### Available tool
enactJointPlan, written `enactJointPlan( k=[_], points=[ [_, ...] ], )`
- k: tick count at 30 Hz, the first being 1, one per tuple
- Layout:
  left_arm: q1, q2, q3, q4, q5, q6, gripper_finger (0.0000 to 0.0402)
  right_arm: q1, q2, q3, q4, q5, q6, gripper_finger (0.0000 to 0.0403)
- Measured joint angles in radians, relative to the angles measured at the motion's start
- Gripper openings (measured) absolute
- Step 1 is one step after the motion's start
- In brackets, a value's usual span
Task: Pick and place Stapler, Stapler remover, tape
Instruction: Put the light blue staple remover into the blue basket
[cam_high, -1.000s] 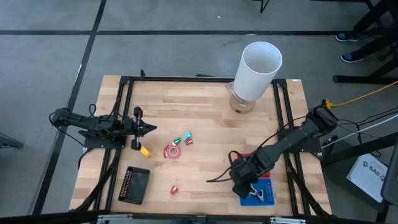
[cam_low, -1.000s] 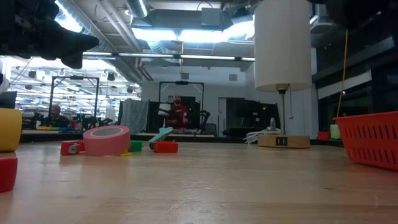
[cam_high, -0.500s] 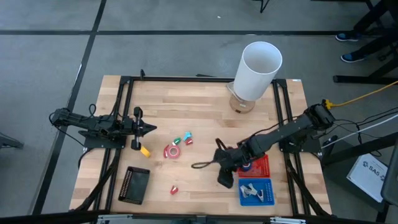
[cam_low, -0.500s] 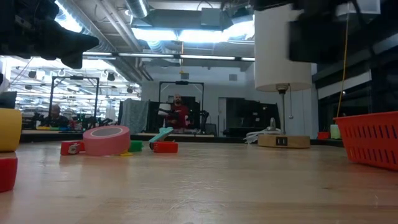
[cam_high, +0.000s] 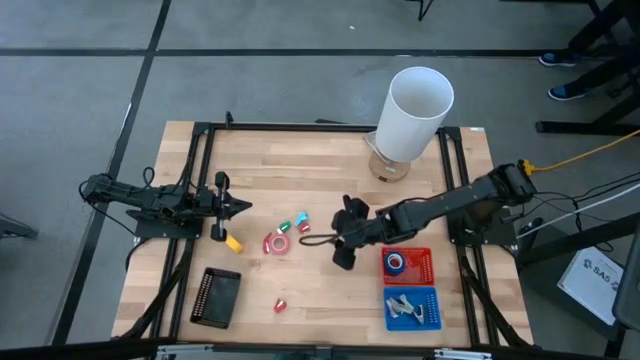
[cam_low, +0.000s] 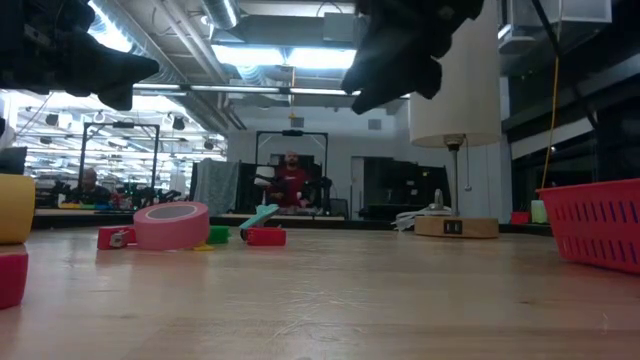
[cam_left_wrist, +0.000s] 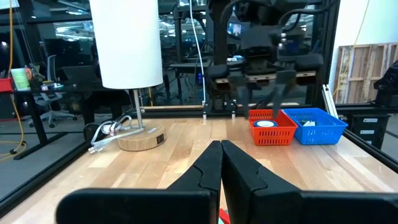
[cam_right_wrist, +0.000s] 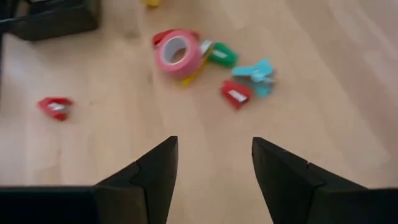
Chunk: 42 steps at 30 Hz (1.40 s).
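On the table's left edge the left gripper (cam_high: 240, 207) waits, fingers pressed together with nothing between them. Just below it lies a yellow tape roll (cam_high: 233, 243). Nearer the middle sits the pink tape roll (cam_high: 277, 243), flat on the wood, with small green, teal and red staple removers (cam_high: 298, 222) beside it. The right gripper (cam_high: 341, 235) hovers above the table right of this cluster, fingers spread and empty. Farther right, a red basket (cam_high: 420, 262) holds a blue tape roll (cam_high: 396, 263).

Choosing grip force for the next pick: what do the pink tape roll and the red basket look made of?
Pink tape roll: smooth, slightly glossy wound tape on a pale core, probably paper or plastic. Red basket: likely rigid moulded plastic, judging by its fine lattice wall and thick rim.
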Motion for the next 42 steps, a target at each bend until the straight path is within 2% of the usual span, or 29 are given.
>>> enactJointPlan(
  k=[7, 15, 27, 37, 42],
  points=[
    [0.0, 0.0, 0.0, 0.0, 0.0, 0.0, 0.0004, -0.043, 0.025, 0.0, 0.024, 0.026, -0.045, 0.0205],
    [0.0, 0.0, 0.0, -0.001, 0.0, 0.0, 0.0004, -0.052, 0.107, 0.0, 0.207, 0.025, -0.255, 0.0205],
    [0.0, 0.0, 0.0, 0.0, 0.0, 0.0, 0.0004, -0.058, 0.191, 0.0, 0.232, 0.025, -0.362, 0.0205],
    [0.0, 0.0, 0.0, -0.001, 0.0, 0.0, 0.0004, -0.059, 0.26, 0.0, 0.329, 0.024, -0.57, 0.0205],
    [0.0, 0.0, 0.0, -0.001, 0.0, 0.0, 0.0004, -0.059, 0.277, 0.0, 0.342, 0.022, -0.569, 0.0205]
  ],
)
